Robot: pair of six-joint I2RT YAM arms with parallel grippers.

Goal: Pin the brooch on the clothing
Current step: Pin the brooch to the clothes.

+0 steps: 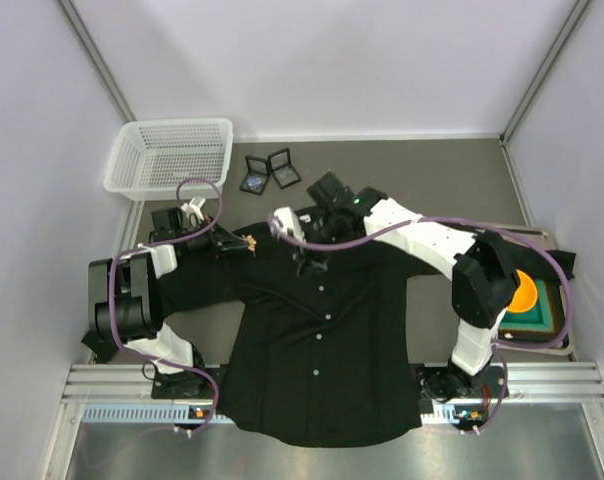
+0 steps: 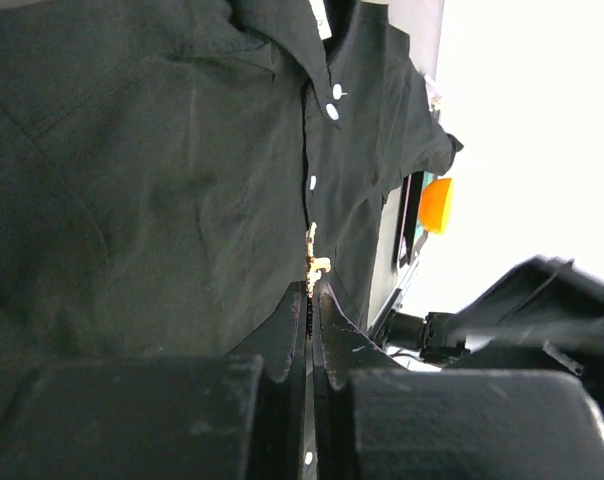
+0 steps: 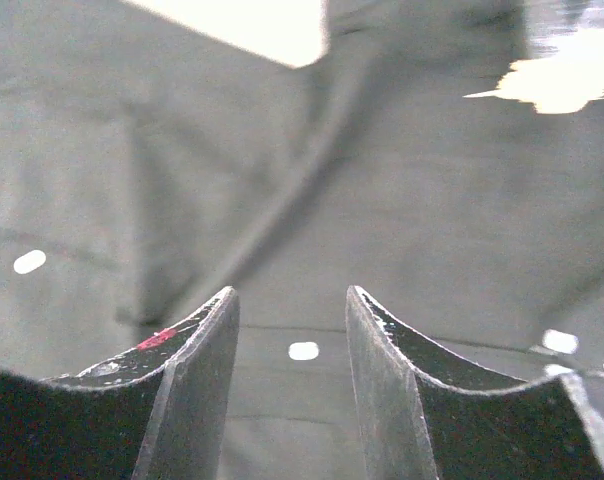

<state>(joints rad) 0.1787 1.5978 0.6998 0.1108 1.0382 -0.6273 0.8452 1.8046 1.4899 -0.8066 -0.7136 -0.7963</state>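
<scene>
Black shirt flat on bench, front up, collar at far side. L hand pressed together, pinching small gold brooch at tips, over shoulder area beside collar. R hand spread, nothing btwn fingers, just above button row. White basket far left.
</scene>
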